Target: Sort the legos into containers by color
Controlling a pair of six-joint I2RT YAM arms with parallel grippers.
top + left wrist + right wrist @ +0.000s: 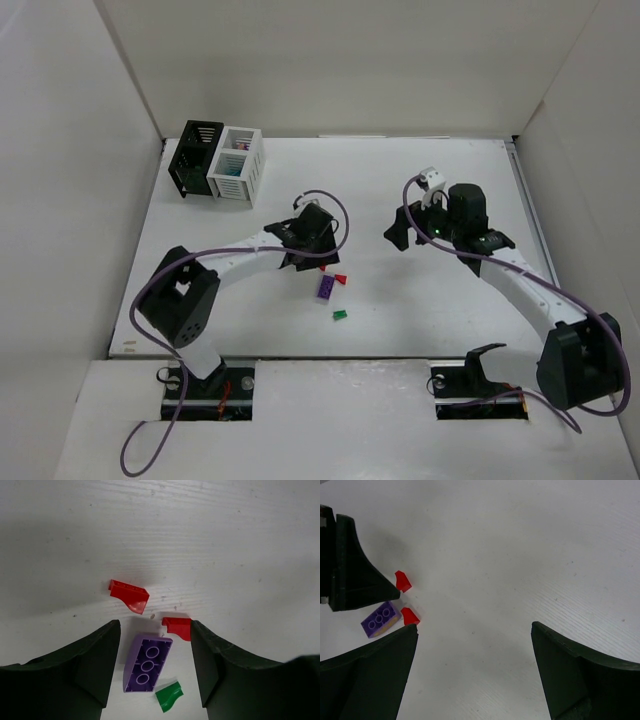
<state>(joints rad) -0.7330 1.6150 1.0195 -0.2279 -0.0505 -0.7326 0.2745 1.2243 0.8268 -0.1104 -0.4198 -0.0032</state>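
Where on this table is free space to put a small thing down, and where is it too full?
Free: the far strip of table between the white bin and the right gripper, and the patch under that gripper. Crowded: around the left gripper, where two red pieces, a purple brick and a green piece lie.

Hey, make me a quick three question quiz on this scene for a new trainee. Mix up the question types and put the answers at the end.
1. True or false: in the left wrist view, the purple brick lies between the fingers of the left gripper.
2. Multiple choice: how many red pieces lie loose beside that brick? A one, B two, C four.
3. Short answer: in the top view, what colour is the loose piece nearest the arms' bases?
Key: 1 true. 2 B. 3 green, the green piece.
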